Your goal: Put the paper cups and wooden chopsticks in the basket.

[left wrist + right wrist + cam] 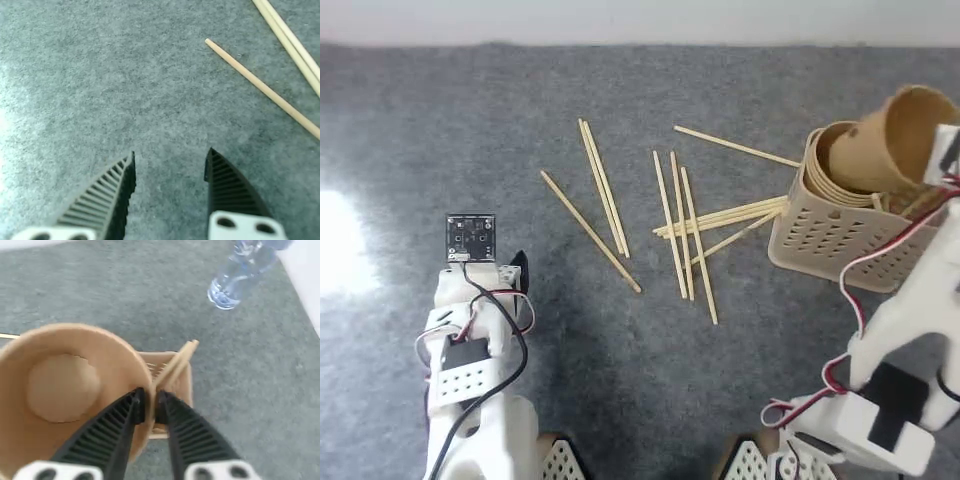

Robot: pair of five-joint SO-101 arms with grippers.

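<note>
A: Checking the right gripper (148, 397).
B: Clamping on the rim of a round tan paper cup (60, 385), holding it tilted at the mouth of the beige perforated plastic basket (820, 240).
A: Checking the left gripper (171, 152).
B: Gaping apart above the grey felt desk (420, 120), gripping nothing. Seeing thin pale wooden chopsticks (675, 225) scattered mid-desk, some against the basket.
</note>
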